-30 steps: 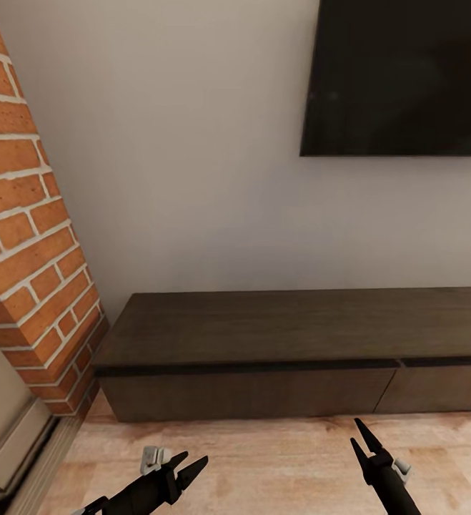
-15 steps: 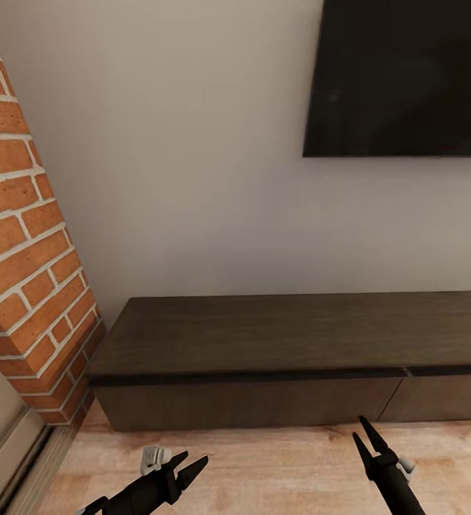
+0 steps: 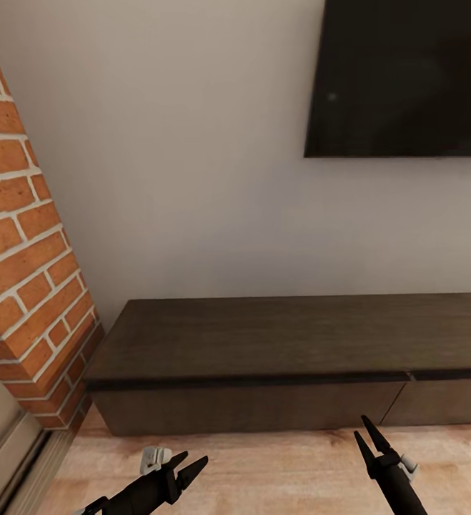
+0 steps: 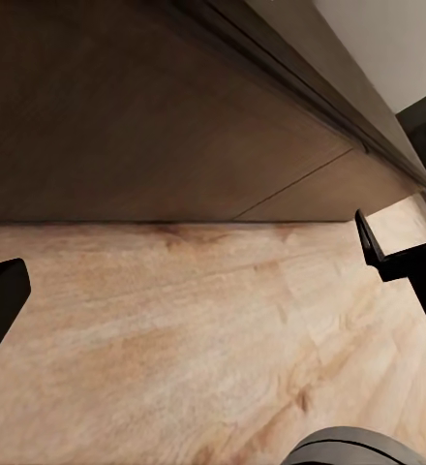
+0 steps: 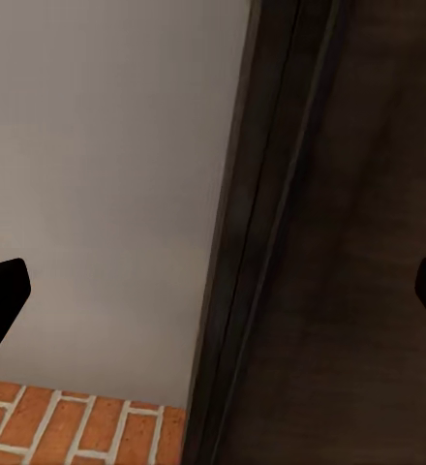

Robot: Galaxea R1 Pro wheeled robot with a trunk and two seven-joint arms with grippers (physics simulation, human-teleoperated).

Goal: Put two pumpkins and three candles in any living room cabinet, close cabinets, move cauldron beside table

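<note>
Facing closed cabinet (image 3: pixel 264 372), tools parted.

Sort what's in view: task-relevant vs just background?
Job:
cabinet, drawer fronts shut
left gripper, jaws open, empty
right gripper, jaws open, empty

Background:
TV
brick chimney
wall
plank floor

The cabinet (image 3: pixel 292 361) stands against the wall (image 3: pixel 192 157), running from just beside the brick chimney (image 3: pixel 28 265) at the left off past the view's right edge. Its drawer fronts face the plank floor (image 3: pixel 278 465), which lies before it. The TV (image 3: pixel 403 75) hangs on the wall above the cabinet's right part. The left gripper (image 3: pixel 189 463) and the right gripper (image 3: pixel 364 433) hang over the floor in front of the cabinet, well apart, left and right.
</note>
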